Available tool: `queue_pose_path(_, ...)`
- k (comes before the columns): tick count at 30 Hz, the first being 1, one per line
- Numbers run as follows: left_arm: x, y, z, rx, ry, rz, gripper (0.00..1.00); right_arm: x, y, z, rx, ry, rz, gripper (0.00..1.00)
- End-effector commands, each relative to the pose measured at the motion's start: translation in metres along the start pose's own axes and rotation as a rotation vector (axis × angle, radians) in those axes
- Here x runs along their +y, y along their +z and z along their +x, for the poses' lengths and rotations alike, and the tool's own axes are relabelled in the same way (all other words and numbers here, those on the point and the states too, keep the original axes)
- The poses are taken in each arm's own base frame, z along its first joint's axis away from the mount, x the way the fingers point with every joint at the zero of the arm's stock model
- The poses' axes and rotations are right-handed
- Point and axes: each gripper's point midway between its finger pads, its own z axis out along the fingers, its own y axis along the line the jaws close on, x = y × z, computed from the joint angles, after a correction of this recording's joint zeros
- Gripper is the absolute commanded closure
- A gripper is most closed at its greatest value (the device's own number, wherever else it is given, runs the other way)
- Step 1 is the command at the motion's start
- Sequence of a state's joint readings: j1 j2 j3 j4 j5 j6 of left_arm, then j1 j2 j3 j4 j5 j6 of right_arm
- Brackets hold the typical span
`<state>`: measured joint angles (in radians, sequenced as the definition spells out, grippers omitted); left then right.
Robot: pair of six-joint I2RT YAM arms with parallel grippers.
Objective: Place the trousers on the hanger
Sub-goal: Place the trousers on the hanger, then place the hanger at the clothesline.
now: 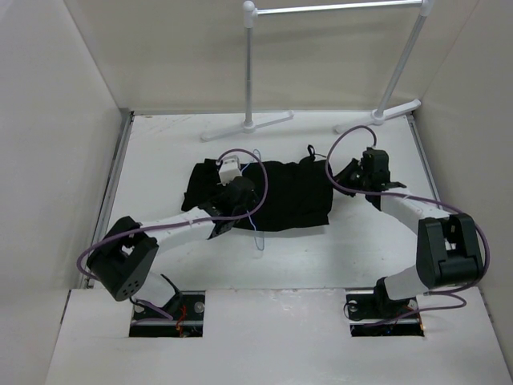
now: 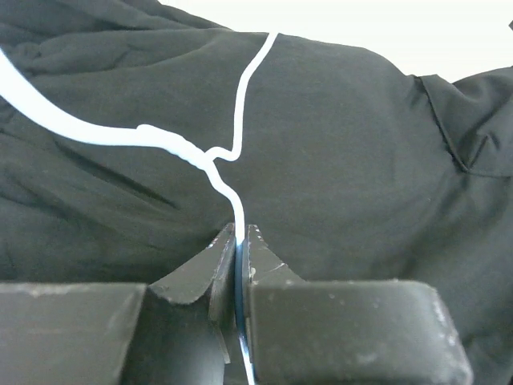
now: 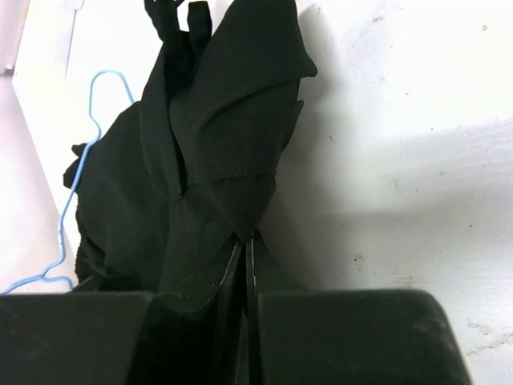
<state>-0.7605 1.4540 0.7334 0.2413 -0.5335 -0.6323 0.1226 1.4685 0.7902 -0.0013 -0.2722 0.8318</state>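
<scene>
Pinching hanger point(image 2: 170, 144), L gripper point(image 2: 238, 239); trousers point(image 3: 216, 136), R gripper point(image 3: 244, 241).

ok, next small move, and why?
Probably lift the right gripper a little: it pinches an edge of the trousers, while the left gripper clamps the hanger lying on them. Raising that edge should let it feed through the frame.

Bare table point(image 1: 321, 257) lies open before the trousers point(image 1: 296, 192). The rack point(image 1: 249, 72) bars the far edge; walls point(image 1: 48, 120) close both sides.
</scene>
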Motion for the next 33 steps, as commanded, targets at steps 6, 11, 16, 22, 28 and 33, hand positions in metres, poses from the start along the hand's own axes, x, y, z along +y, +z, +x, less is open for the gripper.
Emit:
queue_pose_path(6,-0.024,-0.014,-0.042,-0.101,0.033,0.039,0.97,-0.009,0.008,-0.010,-0.037,-0.012,0.040,0.87)
queue_pose_path(11,-0.047,-0.034,-0.077,-0.168,0.022,0.092,0.97,-0.012,0.007,-0.008,-0.046,-0.010,0.066,0.81)
queue_pose_path(16,-0.080,-0.066,-0.130,-0.264,0.079,0.144,0.97,0.002,-0.004,0.002,-0.033,-0.022,0.043,0.77)
queue_pose_path(22,-0.116,-0.126,-0.198,-0.329,0.059,0.242,0.97,0.044,-0.071,0.001,-0.109,-0.110,-0.061,0.39)
queue_pose_path(28,-0.147,-0.185,-0.256,-0.367,0.039,0.372,0.97,0.126,-0.186,-0.004,-0.241,-0.311,-0.330,0.32)
queue_pose_path(33,-0.181,-0.212,-0.276,-0.356,0.019,0.490,0.97,0.204,-0.263,0.034,-0.178,-0.438,-0.678,0.39)
